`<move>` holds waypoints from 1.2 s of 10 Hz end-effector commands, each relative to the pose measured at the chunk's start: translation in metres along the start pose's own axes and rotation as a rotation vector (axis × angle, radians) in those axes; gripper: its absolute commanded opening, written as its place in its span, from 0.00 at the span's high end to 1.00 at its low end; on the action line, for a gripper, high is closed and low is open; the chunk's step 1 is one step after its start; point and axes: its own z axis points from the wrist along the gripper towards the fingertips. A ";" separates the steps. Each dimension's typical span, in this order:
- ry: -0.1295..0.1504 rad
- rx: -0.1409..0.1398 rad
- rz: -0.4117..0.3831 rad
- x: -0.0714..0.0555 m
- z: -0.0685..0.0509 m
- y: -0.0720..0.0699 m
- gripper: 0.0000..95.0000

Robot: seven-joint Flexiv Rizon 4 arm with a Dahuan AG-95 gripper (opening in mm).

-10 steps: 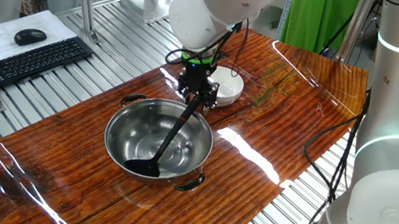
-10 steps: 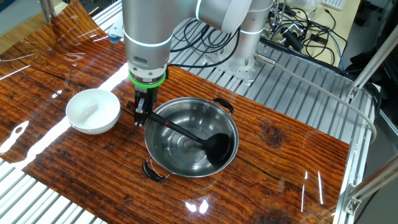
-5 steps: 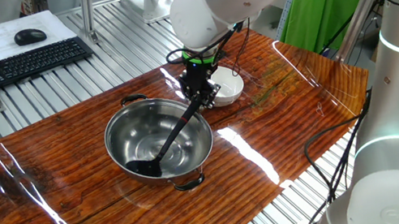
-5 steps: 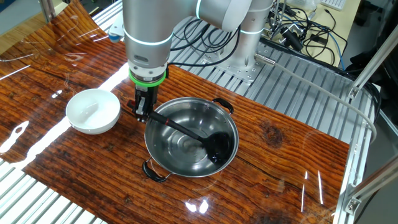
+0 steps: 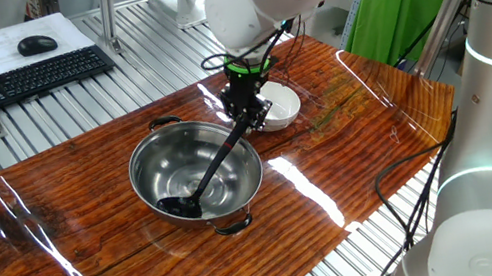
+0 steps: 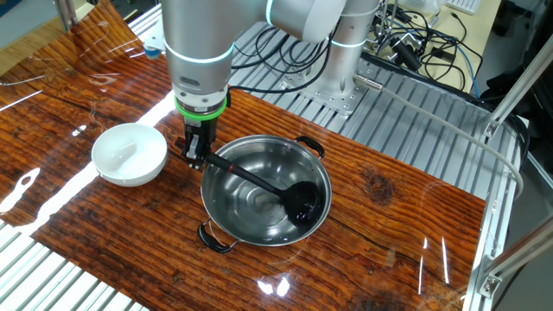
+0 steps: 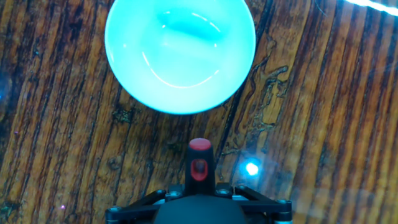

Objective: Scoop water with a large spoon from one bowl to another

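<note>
The jaws grip the ladle [image 6: 259, 180] by its handle end, so the scoop reaches down into the steel bowl [image 6: 226, 226]. The white bowl [image 6: 130, 154] sits just beside it, probably for a short carry.

You get bright, even overhead light in both fixed views. Long white glare streaks cross the glossy red-brown wood-grain bench [image 5: 60, 232], and the big shiny stainless-steel bowl [image 6: 259, 203] throws soft reflections from its inner wall. Shadows are faint and short. In the hand view the small white ceramic bowl [image 7: 180, 53] glows cyan, with a blue-white glint on the wood, and the black gripper housing [image 7: 199, 208] sits soft-focused at the bottom edge.
</note>
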 end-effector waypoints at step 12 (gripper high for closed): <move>0.039 -0.001 -0.031 -0.002 -0.030 -0.008 1.00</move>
